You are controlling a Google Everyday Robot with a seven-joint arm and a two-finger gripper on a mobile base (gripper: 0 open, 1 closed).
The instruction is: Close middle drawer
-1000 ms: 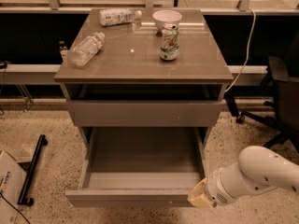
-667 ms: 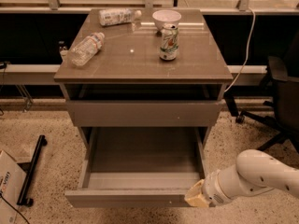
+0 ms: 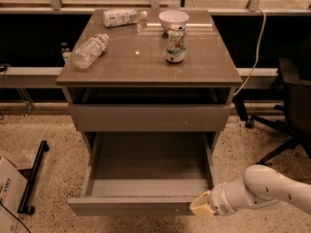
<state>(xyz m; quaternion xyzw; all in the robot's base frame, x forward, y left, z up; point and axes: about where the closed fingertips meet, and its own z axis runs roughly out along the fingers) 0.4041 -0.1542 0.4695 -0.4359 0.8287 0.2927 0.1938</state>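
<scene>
— Where's the gripper (image 3: 200,208) from where you're standing?

— Low on the right, just past the right end of the middle drawer (image 3: 136,206)'s front panel. It looks to be touching or nearly touching that corner; I can't say which. Whether it's open or closed I can't tell either.

— And the drawer itself?

— Pulled well out of the desk (image 3: 146,64), tray bare, its long front running left to right across the floor side. The uppermost drawer front (image 3: 150,118) sits above it, only slightly forward of the frame.

— So which way does the push go?

— I'd judge straight back toward the desk, away from us. The gripper is out at the front's right end, not its middle, so an off-centre shove might skew the drawer on its runners.

— Anything readable up top?

— A can (image 3: 175,43) with a green-and-white label, a bowl (image 3: 173,19) behind it, two plastic bottles lying down (image 3: 91,50) (image 3: 122,17). No wording I can make out. The cardboard box (image 3: 7,198) on the floor has print, too cut off to read.
</scene>
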